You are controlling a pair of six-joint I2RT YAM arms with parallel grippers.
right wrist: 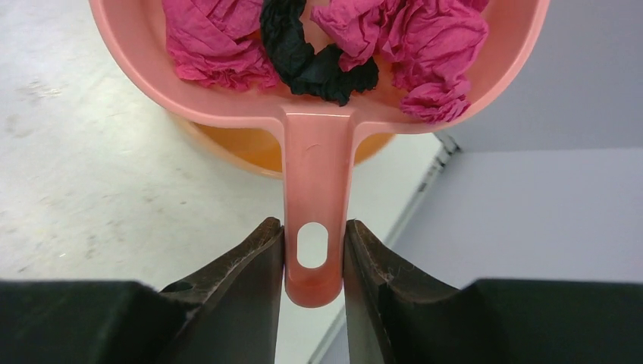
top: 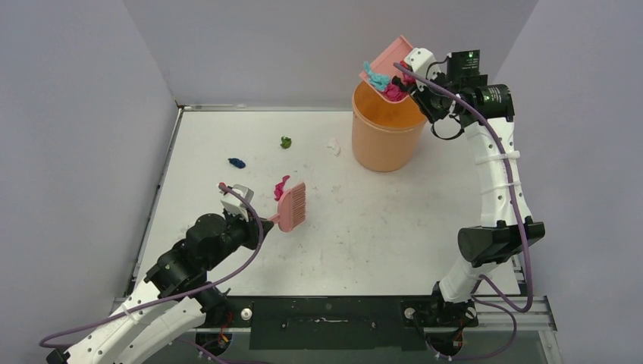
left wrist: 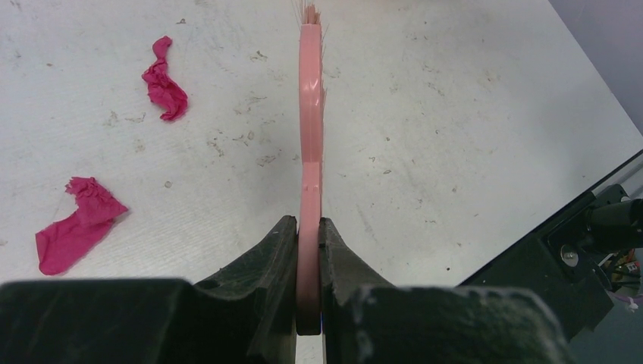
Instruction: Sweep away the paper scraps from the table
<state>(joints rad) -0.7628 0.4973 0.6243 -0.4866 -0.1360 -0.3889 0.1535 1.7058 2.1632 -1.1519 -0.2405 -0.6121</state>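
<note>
My left gripper (top: pixel 261 221) is shut on the handle of the pink brush (top: pixel 291 205), held over the middle left of the white table (top: pixel 394 227); it shows edge-on in the left wrist view (left wrist: pixel 310 114). Magenta scraps lie beside the brush (top: pixel 280 186), also in the left wrist view (left wrist: pixel 164 83) (left wrist: pixel 76 225). A dark blue scrap (top: pixel 237 162), a green scrap (top: pixel 286 142) and a white scrap (top: pixel 333 145) lie farther back. My right gripper (top: pixel 418 80) is shut on the pink dustpan's handle (right wrist: pixel 314 197). The dustpan (top: pixel 388 64) is tilted over the orange bucket (top: pixel 385 129), holding magenta, cyan and dark scraps (right wrist: pixel 440 45).
Grey walls close in the table at the back and both sides. The metal edge runs along the table's left side (top: pixel 159 189). A black base rail (top: pixel 326 318) sits at the near edge between the arms.
</note>
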